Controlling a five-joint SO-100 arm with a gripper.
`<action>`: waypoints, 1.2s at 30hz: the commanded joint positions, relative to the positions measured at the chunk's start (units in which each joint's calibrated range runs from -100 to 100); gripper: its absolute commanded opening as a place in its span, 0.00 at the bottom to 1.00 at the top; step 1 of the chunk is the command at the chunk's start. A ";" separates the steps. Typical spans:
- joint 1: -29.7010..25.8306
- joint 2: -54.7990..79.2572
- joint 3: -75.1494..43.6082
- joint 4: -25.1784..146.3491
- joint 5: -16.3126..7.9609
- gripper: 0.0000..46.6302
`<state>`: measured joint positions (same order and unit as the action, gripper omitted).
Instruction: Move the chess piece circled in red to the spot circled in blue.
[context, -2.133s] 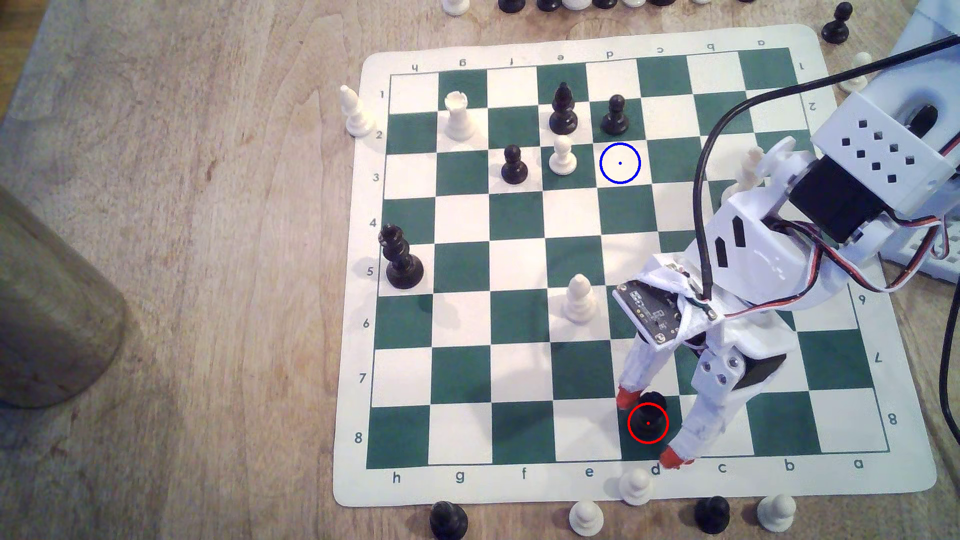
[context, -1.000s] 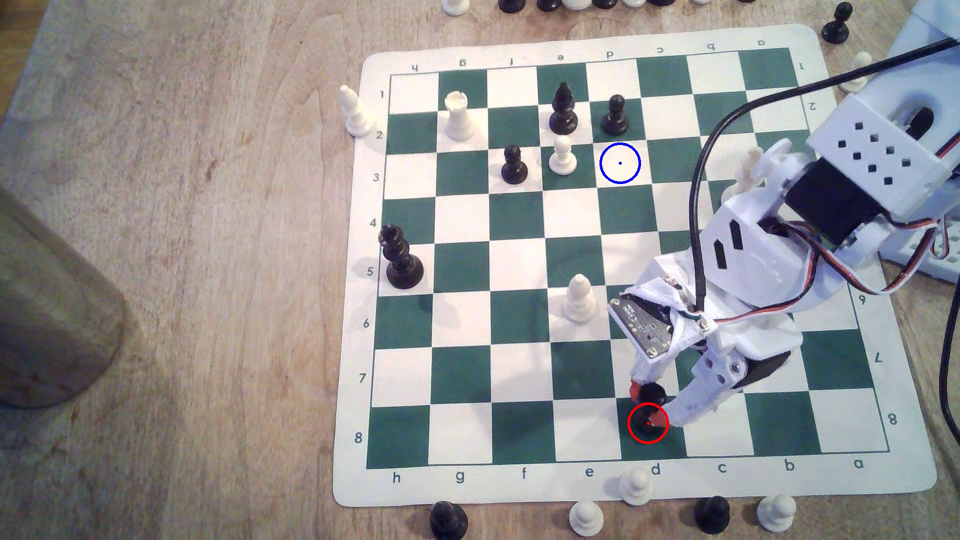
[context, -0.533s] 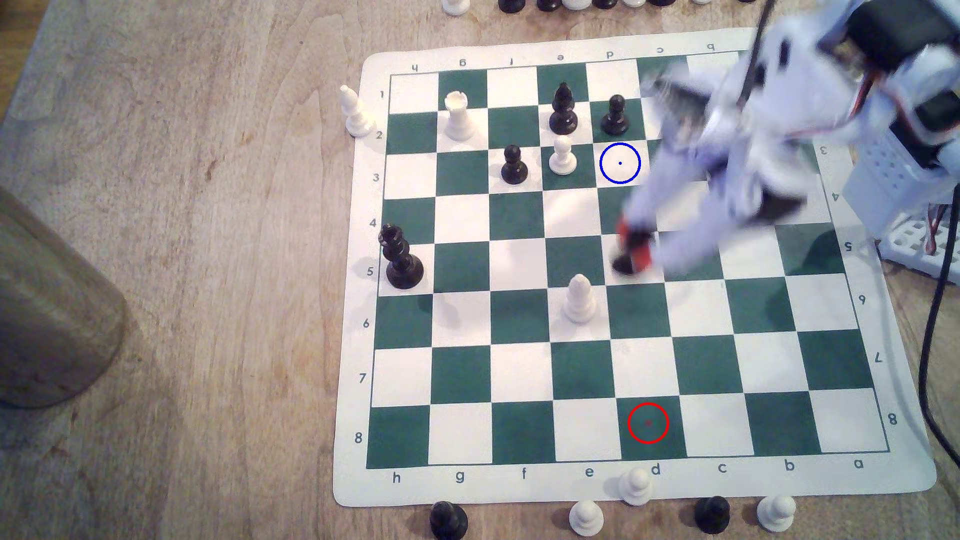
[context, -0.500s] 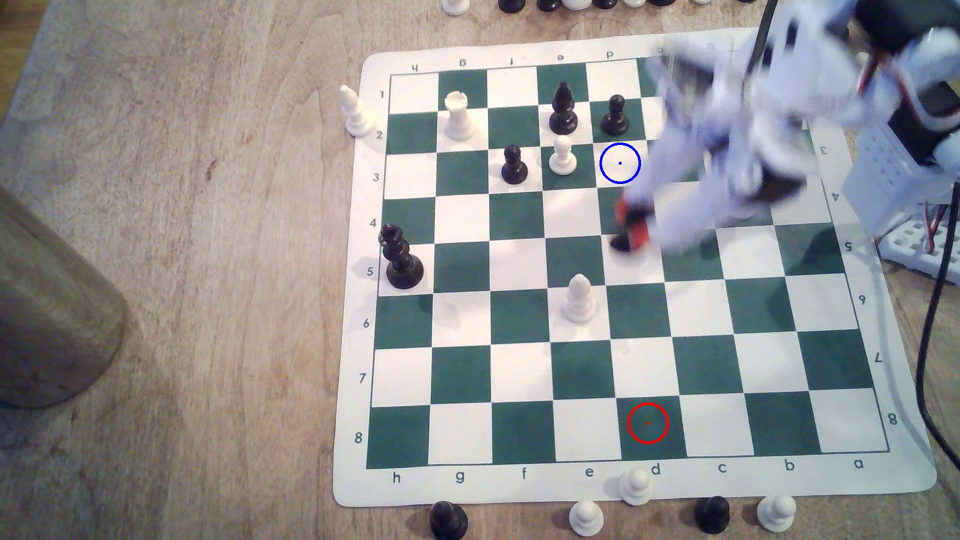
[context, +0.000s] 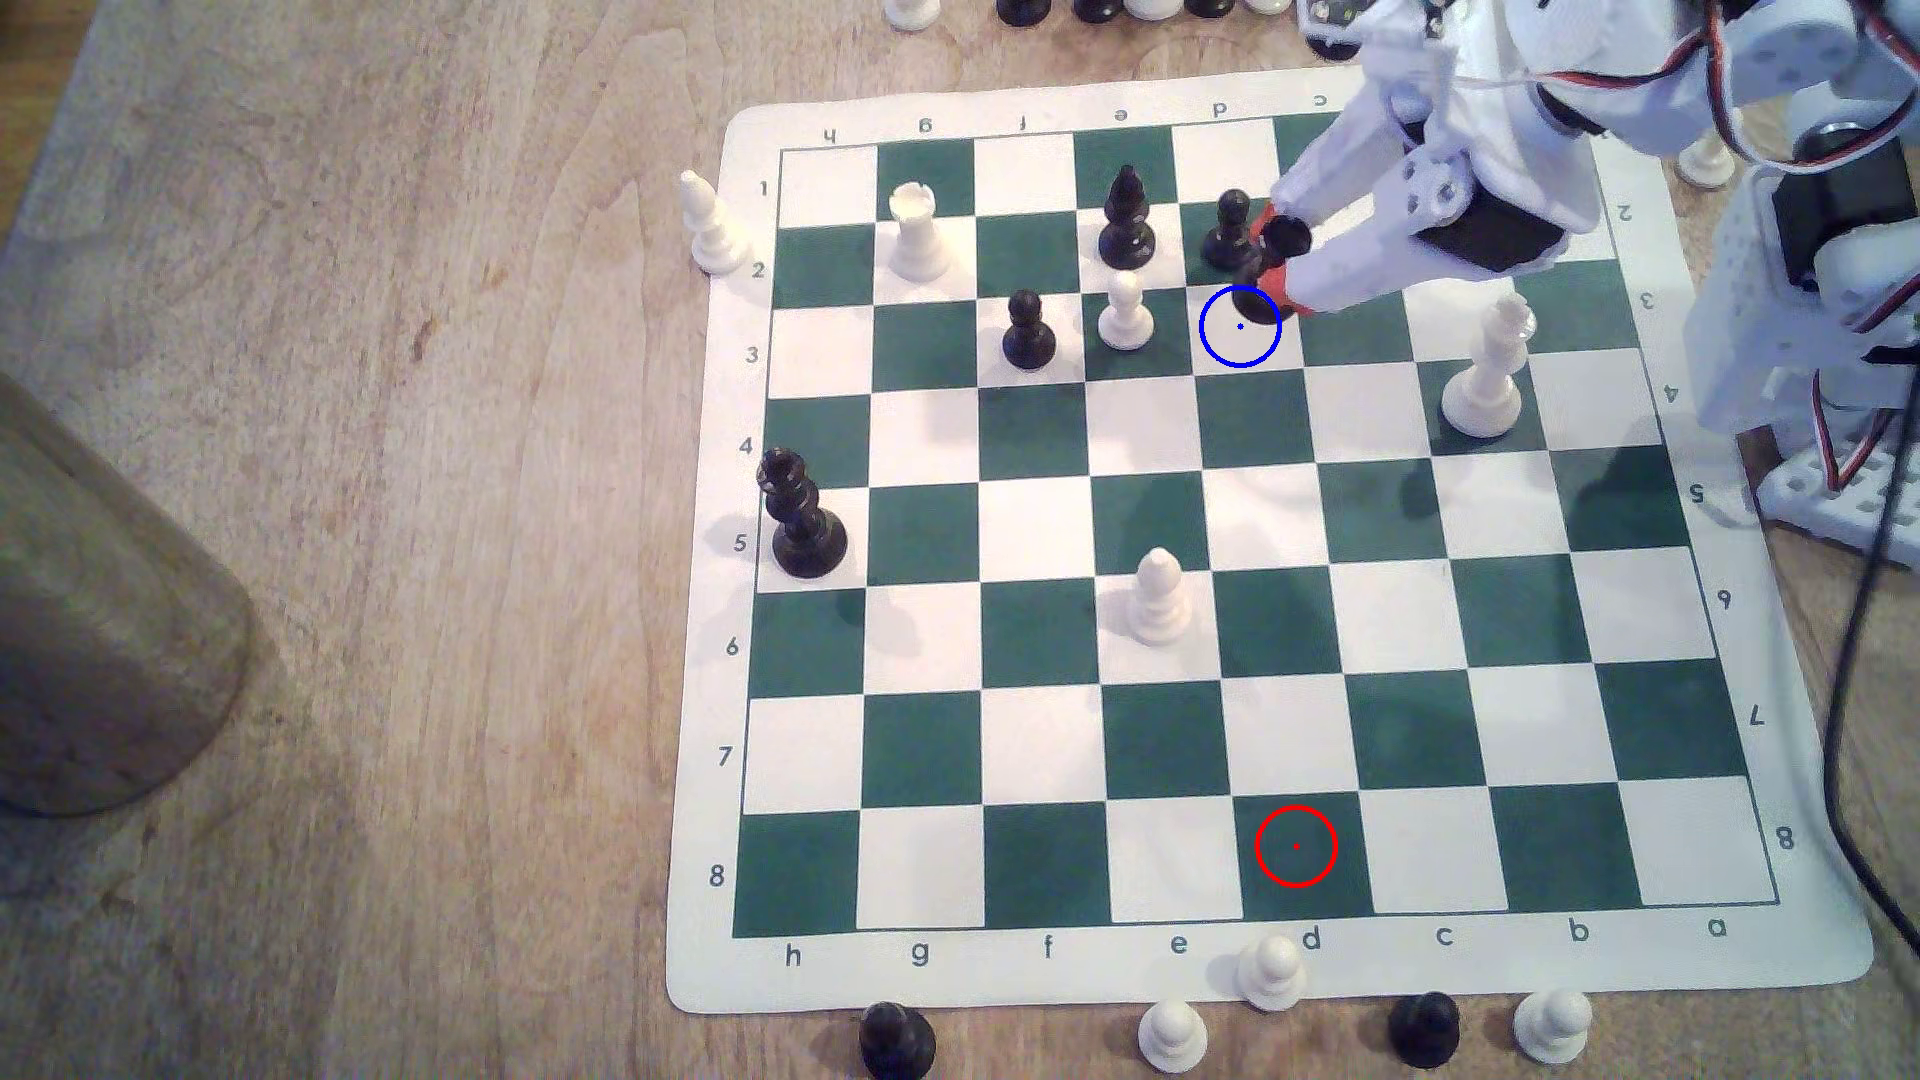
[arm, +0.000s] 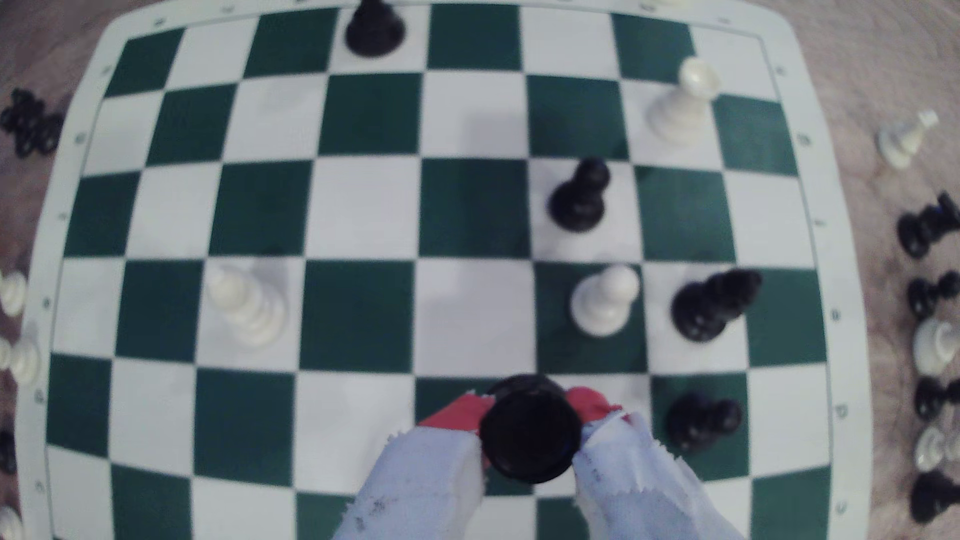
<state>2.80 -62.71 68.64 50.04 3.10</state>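
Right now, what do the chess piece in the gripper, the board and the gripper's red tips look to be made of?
The chess piece: probably moulded plastic, glossy black with soft highlights. The board: likely a flexible vinyl or rubbery mat, matte, with rounded corners and printed squares. The gripper: white, apparently printed plastic; its red fingertips look like tape or rubber padding, though blur leaves that open.

surface: pale wood-grain tabletop (context: 416, 519) | exterior view's left edge: blurred brown rounded object (context: 94, 623) | light: soft, even
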 joint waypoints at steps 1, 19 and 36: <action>3.81 7.96 -1.64 -6.39 0.49 0.02; 5.84 28.50 -2.28 -19.25 0.20 0.02; 6.94 29.01 -0.92 -20.64 0.29 0.04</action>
<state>9.44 -32.72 68.64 30.60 3.49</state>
